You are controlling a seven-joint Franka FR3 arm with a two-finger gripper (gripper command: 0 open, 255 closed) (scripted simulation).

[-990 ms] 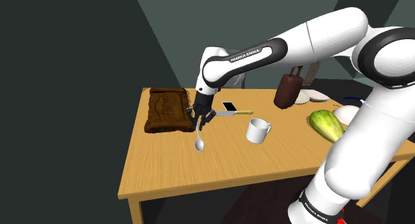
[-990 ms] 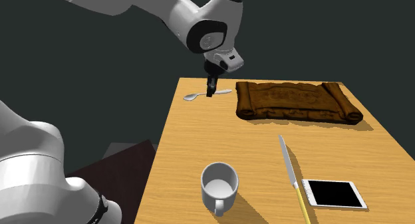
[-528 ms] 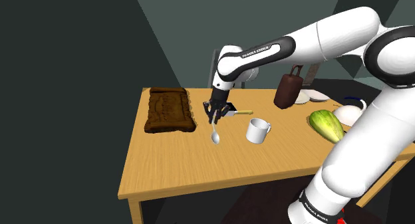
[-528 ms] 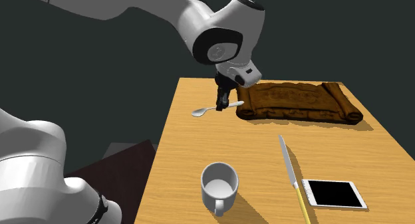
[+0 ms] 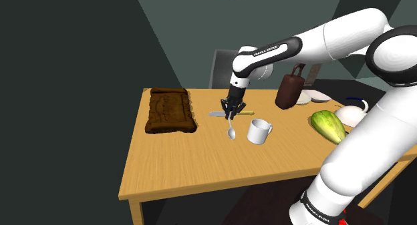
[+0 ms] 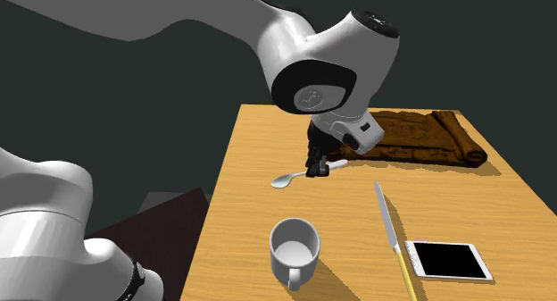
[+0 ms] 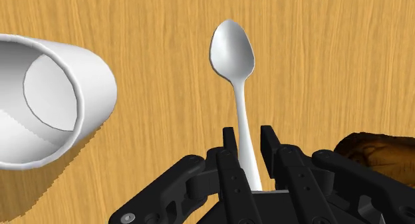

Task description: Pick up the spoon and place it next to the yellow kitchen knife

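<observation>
you're mid-carry: the tool point(image 5: 230, 111) is pinching the spoon point(image 5: 231, 131) by its handle, bowl hanging over the table point(image 5: 174, 165) near the yellow-handled knife point(image 6: 386, 215), so next lower it alongside that knife and release.

You've got a glossy, smooth, metal-looking spoon point(image 7: 233, 53), a matt white mug point(image 7: 100, 90), and a wood-grain table point(image 7: 332, 56).

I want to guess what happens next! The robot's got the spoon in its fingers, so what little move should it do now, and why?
Probably lower the spoon onto the bare table. The gripper is shut on its handle and the yellow-handled knife lies close by, so it looks near enough to set down.
</observation>
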